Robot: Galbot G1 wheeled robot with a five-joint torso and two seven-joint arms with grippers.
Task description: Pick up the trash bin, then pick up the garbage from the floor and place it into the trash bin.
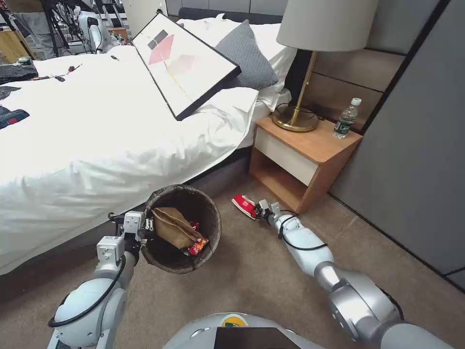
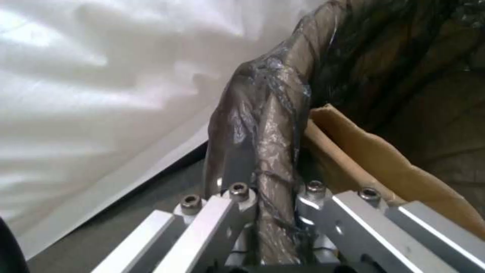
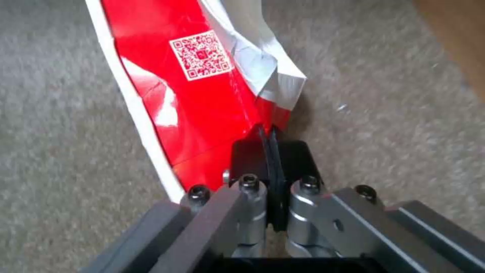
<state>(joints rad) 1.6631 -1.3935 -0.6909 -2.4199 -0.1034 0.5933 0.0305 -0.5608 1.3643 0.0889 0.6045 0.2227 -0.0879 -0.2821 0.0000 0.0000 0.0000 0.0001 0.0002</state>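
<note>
The trash bin (image 1: 206,232), round and lined with a dark brown bag, hangs tilted just above the carpet beside the bed. My left gripper (image 1: 147,225) is shut on its left rim (image 2: 268,125). Inside lie a flattened brown paper bag (image 1: 174,227) and a small red packet (image 1: 198,246). To the right, a red-and-white packet of garbage (image 1: 243,205) lies by the nightstand. My right gripper (image 1: 259,209) is shut on its edge, with the pads (image 3: 252,151) pinching the red wrapper (image 3: 192,94) just over the carpet.
A bed with a white duvet (image 1: 97,145) runs along the left, bearing a framed picture (image 1: 186,63). A wooden nightstand (image 1: 300,155) with a brass lamp (image 1: 296,118) and a clear water bottle (image 1: 347,118) stands close behind the right gripper. A grey wall panel (image 1: 411,160) closes the right side.
</note>
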